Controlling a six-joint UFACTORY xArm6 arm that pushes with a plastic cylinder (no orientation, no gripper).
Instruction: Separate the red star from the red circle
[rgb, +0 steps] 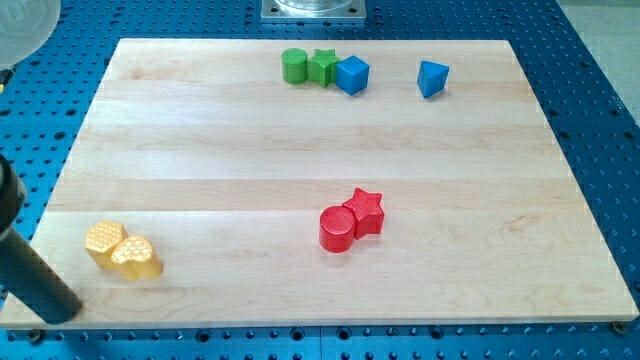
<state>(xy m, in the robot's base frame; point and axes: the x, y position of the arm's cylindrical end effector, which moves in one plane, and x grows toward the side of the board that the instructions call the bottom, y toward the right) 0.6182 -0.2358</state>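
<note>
Landmark: red circle (337, 229), lower middle of the counter (300, 150).

- Red star (366, 211) sits just to the view's right of and slightly above the red circle, touching it. The pair is not yet separated.
- My tip (60, 312) is far to the view's left of the red circle and a little lower, at the counter's bottom-left corner. The dark rod slants up and off the view's left edge. It touches no block.
- No jaws on this rig, only the rod; nothing to report as clenched or released, nothing is held.
- Two yellow blocks between tip and red circle, close to the tip: a yellow hexagon (104, 240) and a yellow heart (137, 258), touching each other.
- Well above the red circle, along the counter's top edge: green circle (294, 66), green star (322, 67) and blue cube (352, 75) in a touching row; a second blue block (432, 78), shape unclear, further to the view's right.

Step in hand, as I judge it: the approach, contact not yet made.

Next move calls for: crossing toward the red pair while passing below the yellow blocks, then entering the seam between star and circle, or pushing the star from the circle's side so it slides off toward the view's right. A push along the line through both would likely move them together.
</note>
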